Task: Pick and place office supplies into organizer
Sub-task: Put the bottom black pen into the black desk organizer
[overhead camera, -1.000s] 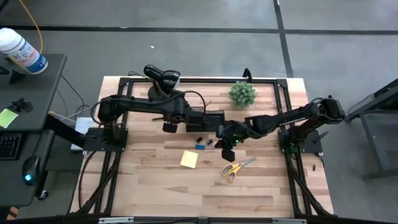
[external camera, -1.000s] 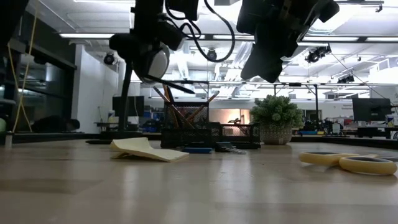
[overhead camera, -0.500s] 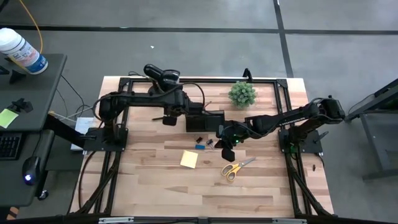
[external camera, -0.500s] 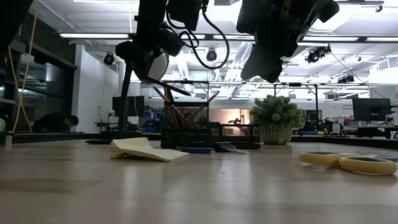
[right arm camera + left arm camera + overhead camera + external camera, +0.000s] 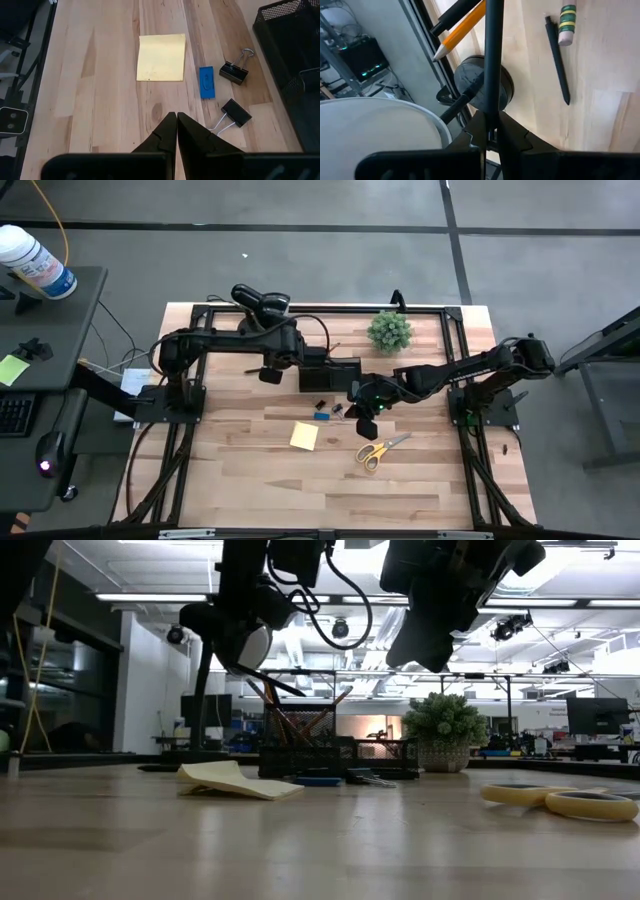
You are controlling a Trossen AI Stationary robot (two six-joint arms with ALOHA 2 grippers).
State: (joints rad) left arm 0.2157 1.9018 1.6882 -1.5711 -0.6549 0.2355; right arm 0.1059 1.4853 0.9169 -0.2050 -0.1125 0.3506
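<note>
My left gripper (image 5: 270,374) (image 5: 491,134) hangs above the table left of the black mesh organizer (image 5: 335,370) (image 5: 335,745), shut on a thin black pen (image 5: 493,55) (image 5: 280,682). Pencils (image 5: 292,720) stand in the organizer's cup. My right gripper (image 5: 362,416) (image 5: 177,125) is shut on nothing and hovers over the wood near the yellow sticky-note pad (image 5: 161,57), the blue block (image 5: 206,82) and two black clips (image 5: 234,72) (image 5: 236,112). The yellow-handled scissors (image 5: 380,448) lie flat near the front. Another dark pen (image 5: 557,60) lies on the table. My left gripper pinches the black pen between its two fingers; the pen's shaft (image 5: 493,107) runs straight out past the fingertips, along them. The fingers slant down from above. The pen is lifted clear of the table, its free end (image 5: 303,690) slanting down toward the organizer's cup.
A black desk lamp (image 5: 260,302) stands at the far left, its round base (image 5: 482,90) just beyond the held pen. A green potted plant (image 5: 389,330) stands at the far right. An orange pencil (image 5: 462,27) shows beside the lamp base. Bare wood lies along the near edge (image 5: 330,490).
My left gripper has drifted a little toward the table's far edge, still shut on the black pen, which stays clear of the table.
</note>
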